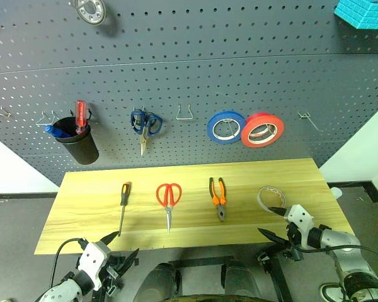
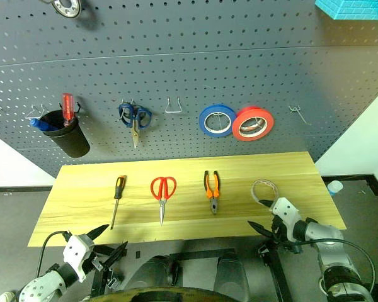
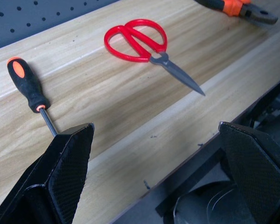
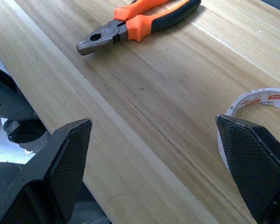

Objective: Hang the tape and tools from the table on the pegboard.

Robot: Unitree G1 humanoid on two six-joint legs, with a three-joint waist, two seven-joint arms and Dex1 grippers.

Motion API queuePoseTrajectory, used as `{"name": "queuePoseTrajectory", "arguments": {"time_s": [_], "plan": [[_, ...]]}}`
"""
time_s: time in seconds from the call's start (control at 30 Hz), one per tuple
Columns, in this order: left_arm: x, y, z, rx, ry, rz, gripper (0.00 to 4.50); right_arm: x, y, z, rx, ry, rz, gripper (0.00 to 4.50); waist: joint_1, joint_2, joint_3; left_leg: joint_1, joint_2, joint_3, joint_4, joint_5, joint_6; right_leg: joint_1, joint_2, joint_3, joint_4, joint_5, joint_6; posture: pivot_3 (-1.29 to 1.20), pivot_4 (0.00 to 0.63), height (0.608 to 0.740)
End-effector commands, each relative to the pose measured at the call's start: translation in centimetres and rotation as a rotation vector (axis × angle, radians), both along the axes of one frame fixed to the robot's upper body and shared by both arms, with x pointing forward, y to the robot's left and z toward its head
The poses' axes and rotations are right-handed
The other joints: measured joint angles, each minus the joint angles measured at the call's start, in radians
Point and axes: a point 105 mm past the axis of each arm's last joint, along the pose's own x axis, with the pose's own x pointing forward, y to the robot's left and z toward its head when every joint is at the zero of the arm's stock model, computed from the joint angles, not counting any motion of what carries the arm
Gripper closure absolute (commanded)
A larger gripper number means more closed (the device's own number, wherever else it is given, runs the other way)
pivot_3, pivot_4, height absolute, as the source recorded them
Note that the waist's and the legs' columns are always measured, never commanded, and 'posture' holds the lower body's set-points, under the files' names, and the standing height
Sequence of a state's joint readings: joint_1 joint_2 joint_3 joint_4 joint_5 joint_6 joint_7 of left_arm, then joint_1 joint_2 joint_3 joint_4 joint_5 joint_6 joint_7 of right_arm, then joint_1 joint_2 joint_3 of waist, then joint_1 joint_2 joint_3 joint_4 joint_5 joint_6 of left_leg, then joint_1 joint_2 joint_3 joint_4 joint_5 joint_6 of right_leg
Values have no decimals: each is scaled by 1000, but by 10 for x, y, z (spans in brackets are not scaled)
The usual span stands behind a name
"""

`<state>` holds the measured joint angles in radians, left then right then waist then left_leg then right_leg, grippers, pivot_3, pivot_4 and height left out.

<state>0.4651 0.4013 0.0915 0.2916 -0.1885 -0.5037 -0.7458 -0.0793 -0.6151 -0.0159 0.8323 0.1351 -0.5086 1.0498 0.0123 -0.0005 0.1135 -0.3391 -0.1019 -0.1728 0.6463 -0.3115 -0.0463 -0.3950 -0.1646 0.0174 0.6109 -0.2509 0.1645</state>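
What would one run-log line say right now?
left gripper open, empty | right gripper open, empty | tape, screwdriver, scissors, pliers on table

A grey floor (image 1: 12, 214) runs beneath and beside the furniture. White wall (image 1: 365, 157) shows at both sides. A turquoise foam block (image 1: 364, 12) sits at the upper right corner.

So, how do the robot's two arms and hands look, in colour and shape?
Both arms are silver-grey and white. Each hand, the left hand and the right hand, has a white housing and two black, pointed fingers with a fine woven texture on the inner faces. A thin black cable loops along each forearm.
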Motion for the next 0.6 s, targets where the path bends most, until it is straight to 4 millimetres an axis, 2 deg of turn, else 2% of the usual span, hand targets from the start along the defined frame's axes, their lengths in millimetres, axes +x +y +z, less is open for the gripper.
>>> {"name": "queuePoseTrajectory", "arguments": {"time_s": [0.03,0.6], "plan": [[2,1,8,-19,-50,6,27,6,-2,7,-2,-37,0,59,1,0,0,0,0,0,0,0,0,0,0,0,0,0,0,-11,67,738],[0,2,6,-33,-32,-14,27,6,-3,9,-1,-41,2,59,1,-1,0,0,0,0,0,0,0,0,0,0,0,1,1,-17,69,738]]}}
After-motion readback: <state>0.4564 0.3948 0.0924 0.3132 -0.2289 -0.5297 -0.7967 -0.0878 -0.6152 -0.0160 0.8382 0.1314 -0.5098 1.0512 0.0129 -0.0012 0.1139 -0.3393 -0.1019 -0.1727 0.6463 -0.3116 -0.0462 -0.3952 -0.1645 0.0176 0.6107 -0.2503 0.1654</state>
